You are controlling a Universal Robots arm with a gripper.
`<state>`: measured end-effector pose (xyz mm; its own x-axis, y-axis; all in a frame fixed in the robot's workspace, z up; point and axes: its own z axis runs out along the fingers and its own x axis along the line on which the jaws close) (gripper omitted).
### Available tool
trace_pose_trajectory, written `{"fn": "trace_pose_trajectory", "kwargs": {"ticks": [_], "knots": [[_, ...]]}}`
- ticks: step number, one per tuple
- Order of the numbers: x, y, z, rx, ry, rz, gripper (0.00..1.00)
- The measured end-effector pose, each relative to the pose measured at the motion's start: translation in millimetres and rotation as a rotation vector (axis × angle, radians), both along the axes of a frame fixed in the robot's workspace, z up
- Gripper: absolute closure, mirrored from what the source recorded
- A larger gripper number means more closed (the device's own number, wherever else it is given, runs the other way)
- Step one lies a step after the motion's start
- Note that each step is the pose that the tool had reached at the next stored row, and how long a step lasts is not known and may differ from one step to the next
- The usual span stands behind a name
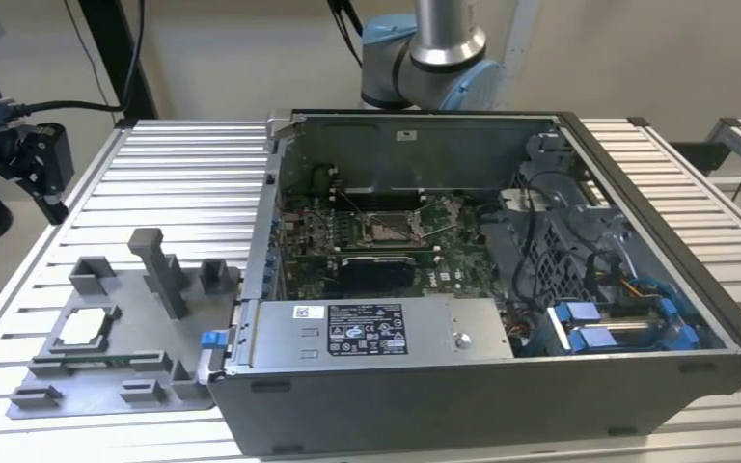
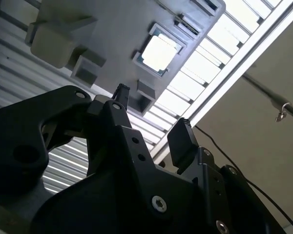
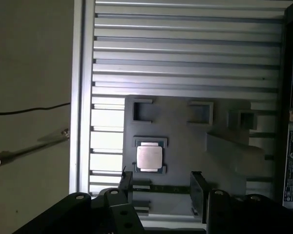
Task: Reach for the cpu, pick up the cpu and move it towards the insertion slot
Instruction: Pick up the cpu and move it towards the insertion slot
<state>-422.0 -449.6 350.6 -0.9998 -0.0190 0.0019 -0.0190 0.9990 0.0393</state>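
My gripper (image 3: 161, 178) is wide open and empty, off the cpu (image 3: 149, 157), which sits in its grey fixture (image 3: 176, 131) pocket well apart from the insertion slot (image 1: 390, 229); I'd centre my jaws over opposite cpu edges, descend straight, close gently.
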Motion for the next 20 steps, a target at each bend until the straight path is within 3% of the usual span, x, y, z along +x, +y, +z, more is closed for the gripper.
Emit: {"fn": "trace_pose_trajectory", "kwargs": {"ticks": [4,12,20], "knots": [[0.1,0.0,-3.8,-0.0001,0.0008,0.0,0.0],[0.1,0.0,-5.1,0.0002,0.0004,0.0,0.0],[0.1,-0.1,-12.5,0.0,0.0007,0.0,0.0]]}}
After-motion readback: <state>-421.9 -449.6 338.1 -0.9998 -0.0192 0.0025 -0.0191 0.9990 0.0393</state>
